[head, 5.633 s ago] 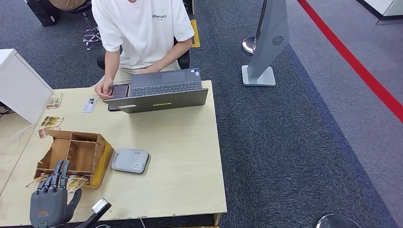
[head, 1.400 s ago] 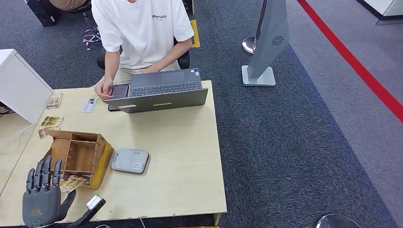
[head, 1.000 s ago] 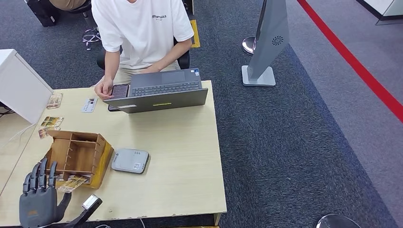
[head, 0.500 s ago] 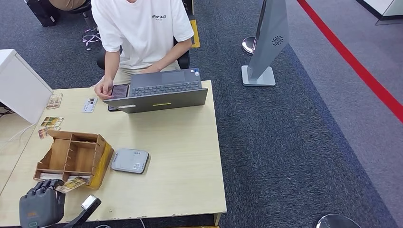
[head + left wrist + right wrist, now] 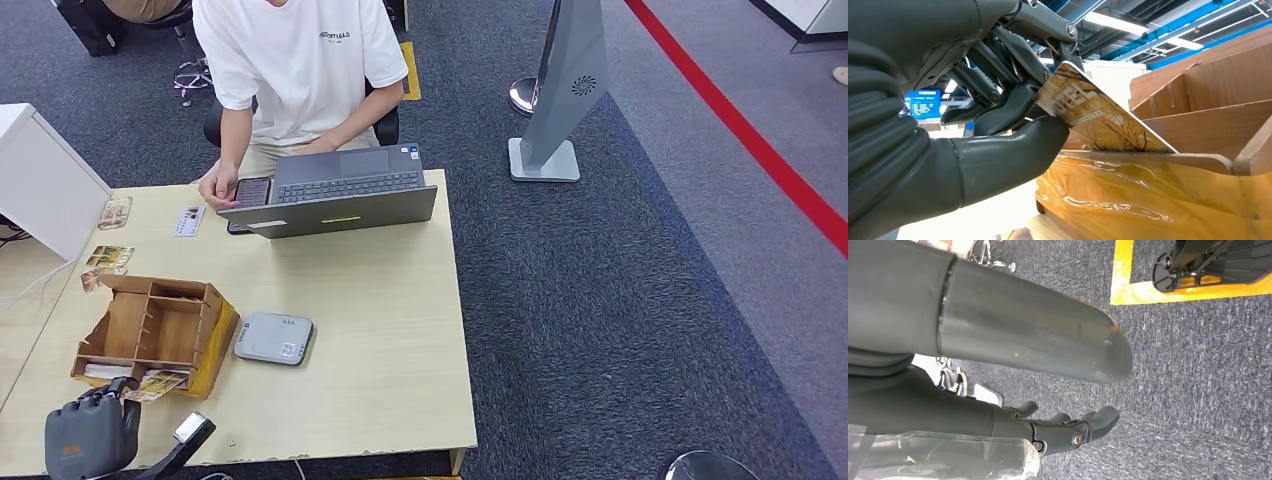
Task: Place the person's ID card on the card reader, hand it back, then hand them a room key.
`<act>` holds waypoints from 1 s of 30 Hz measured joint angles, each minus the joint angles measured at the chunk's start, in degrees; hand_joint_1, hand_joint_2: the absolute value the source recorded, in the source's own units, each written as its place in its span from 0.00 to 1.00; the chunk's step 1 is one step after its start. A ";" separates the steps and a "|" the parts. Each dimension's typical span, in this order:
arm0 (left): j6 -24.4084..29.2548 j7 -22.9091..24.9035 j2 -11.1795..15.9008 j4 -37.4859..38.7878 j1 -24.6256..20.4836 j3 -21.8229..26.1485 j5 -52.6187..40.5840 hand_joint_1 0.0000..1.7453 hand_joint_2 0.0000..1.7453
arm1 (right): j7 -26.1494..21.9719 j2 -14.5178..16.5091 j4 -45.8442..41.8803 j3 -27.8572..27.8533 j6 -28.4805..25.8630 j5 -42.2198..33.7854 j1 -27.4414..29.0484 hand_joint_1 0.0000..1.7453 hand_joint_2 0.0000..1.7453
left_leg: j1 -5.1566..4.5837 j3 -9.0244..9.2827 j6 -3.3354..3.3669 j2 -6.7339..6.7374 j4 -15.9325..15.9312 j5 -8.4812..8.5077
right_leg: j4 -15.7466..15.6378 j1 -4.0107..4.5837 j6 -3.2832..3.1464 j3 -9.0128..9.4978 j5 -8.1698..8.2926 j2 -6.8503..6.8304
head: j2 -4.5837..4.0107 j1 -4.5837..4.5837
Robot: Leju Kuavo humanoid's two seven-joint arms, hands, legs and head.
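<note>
Your left hand (image 5: 998,100) pinches the room key (image 5: 1098,117) — its long axis slants down into the wooden organizer (image 5: 160,325); your right hand (image 5: 1068,427) hangs empty, fingers apart.

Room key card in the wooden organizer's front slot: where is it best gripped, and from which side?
Best by the free end of the room key card, which leans out over the front lip of the wooden organizer; come from the robot's side. The left hand already pinches that end, thumb beneath and fingers on top.
</note>
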 joint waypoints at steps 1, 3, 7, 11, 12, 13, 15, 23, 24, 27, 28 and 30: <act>0.00 0.00 0.03 0.02 0.00 0.00 0.00 1.00 1.00 | 0.00 0.00 0.00 0.00 0.00 0.00 0.00 0.00 0.00 | 0.00 0.00 0.00 0.00 0.00 0.00 | 0.00 0.00 0.00 0.00 0.00 0.00 | 0.00 0.00; 0.00 0.00 0.04 0.04 -0.01 0.00 0.00 1.00 1.00 | 0.00 0.00 0.00 -0.01 0.00 0.00 0.00 0.00 0.00 | 0.00 0.00 0.00 0.00 0.00 0.00 | 0.00 0.00 0.00 0.00 0.00 0.00 | 0.00 0.00; 0.00 0.00 0.04 0.09 -0.01 -0.01 0.00 1.00 1.00 | 0.00 0.00 0.00 -0.01 0.00 0.00 0.00 0.00 0.00 | 0.00 0.00 0.00 0.00 0.00 0.00 | 0.00 0.00 0.00 0.00 0.00 0.00 | 0.00 0.01; 0.00 0.00 0.04 0.11 -0.02 -0.01 0.00 1.00 1.00 | 0.00 0.00 0.00 -0.01 0.00 0.00 0.00 0.00 0.00 | 0.00 0.00 0.00 0.00 0.00 0.00 | 0.00 0.00 0.00 0.00 0.00 0.00 | 0.00 0.01; 0.00 0.00 0.04 0.11 -0.02 0.00 0.00 1.00 1.00 | 0.00 -0.01 0.00 -0.01 0.00 0.00 0.00 0.00 0.00 | 0.00 0.00 0.00 0.00 0.00 0.00 | 0.00 0.00 0.00 0.00 0.00 0.00 | 0.00 0.01; 0.00 0.00 0.04 0.13 -0.02 0.00 0.00 1.00 1.00 | 0.00 -0.01 0.00 -0.01 0.00 0.00 0.00 0.00 0.00 | 0.00 0.00 0.00 0.00 0.00 0.00 | 0.00 0.00 0.00 0.00 0.00 0.00 | 0.00 0.01; 0.00 0.00 0.04 0.15 -0.03 0.00 0.00 1.00 1.00 | 0.00 -0.01 0.00 -0.01 0.00 0.00 0.00 0.00 0.00 | 0.00 0.00 0.00 0.00 0.00 0.00 | 0.00 0.00 0.00 0.00 0.00 0.00 | 0.00 0.01; 0.01 -0.76 0.04 0.22 -0.03 0.02 0.83 1.00 1.00 | -0.07 -0.02 0.00 -0.04 0.01 0.07 0.00 0.00 0.00 | 0.00 0.00 0.00 0.00 0.00 0.00 | 0.00 0.00 0.00 0.00 0.00 0.00 | 0.00 0.01; 0.02 -1.16 0.02 0.21 -0.03 0.04 0.78 1.00 1.00 | -0.10 -0.02 0.00 -0.08 0.01 0.09 0.00 0.00 0.00 | 0.00 0.00 0.00 0.00 0.00 0.00 | 0.00 0.00 0.00 0.00 0.00 0.00 | 0.00 0.01; 0.02 -2.82 -0.37 -0.58 0.08 0.36 -0.09 1.00 1.00 | -0.15 -0.02 0.00 -0.36 0.00 0.15 0.00 0.00 0.00 | 0.00 -0.01 0.00 0.00 0.00 0.00 | 0.00 0.00 0.00 0.00 0.00 0.00 | 0.00 0.00; 0.02 -3.46 -0.62 -1.14 0.16 0.51 -0.27 1.00 1.00 | -0.15 -0.02 0.00 -0.51 0.00 0.16 0.00 0.00 0.00 | 0.00 -0.01 0.00 0.00 0.00 0.00 | 0.00 0.00 0.00 0.00 0.00 0.00 | 0.00 0.00; 0.02 -4.40 -1.32 -2.56 0.51 0.67 -0.36 1.00 1.00 | -0.15 -0.02 0.00 -0.84 -0.01 0.15 0.00 0.00 0.00 | 0.00 -0.01 0.00 0.00 0.00 0.00 | 0.00 0.00 0.00 0.00 0.00 0.00 | 0.00 0.00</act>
